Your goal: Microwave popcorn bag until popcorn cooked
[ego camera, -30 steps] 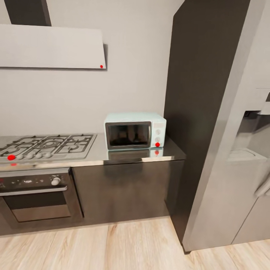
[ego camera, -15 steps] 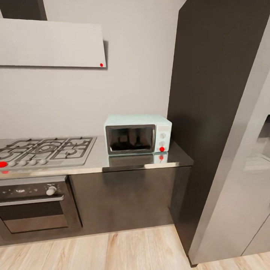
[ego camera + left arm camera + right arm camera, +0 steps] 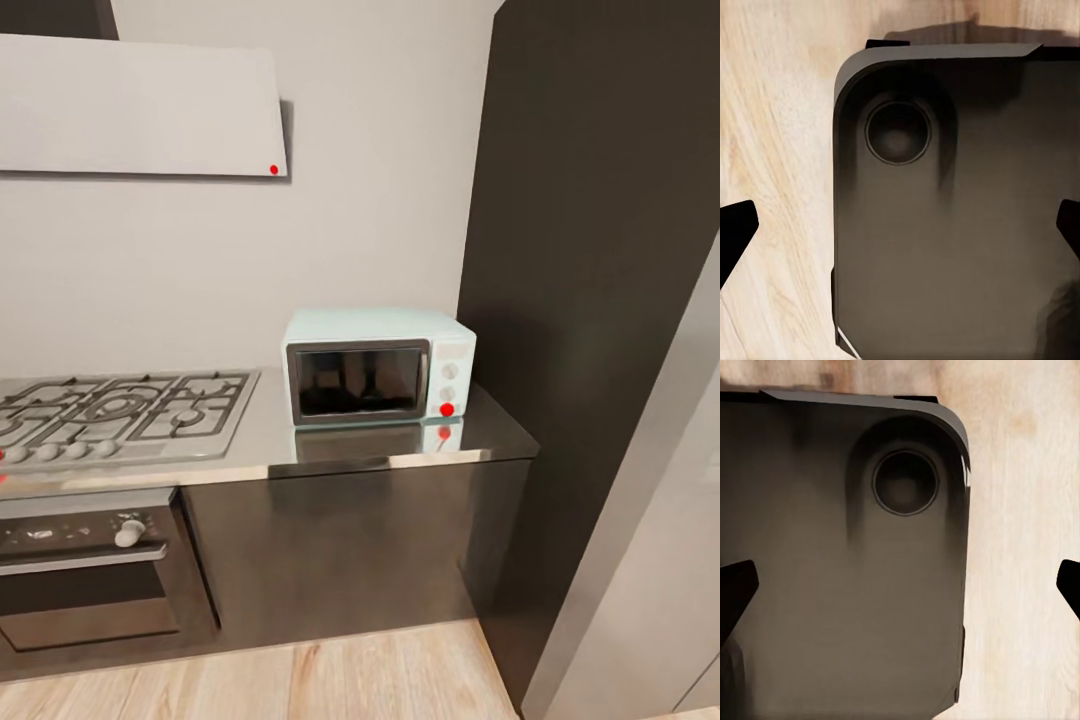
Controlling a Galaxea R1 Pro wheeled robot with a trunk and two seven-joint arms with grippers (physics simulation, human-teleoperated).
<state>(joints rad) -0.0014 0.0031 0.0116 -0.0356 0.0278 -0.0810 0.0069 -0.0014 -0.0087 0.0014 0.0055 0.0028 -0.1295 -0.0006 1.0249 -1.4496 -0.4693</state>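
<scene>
The microwave sits door shut at the far end of the counter, beside the gas hob; the left hand and right hand both hang released, fingertips wide apart, over the robot's dark base and the wood floor, holding nothing.
</scene>
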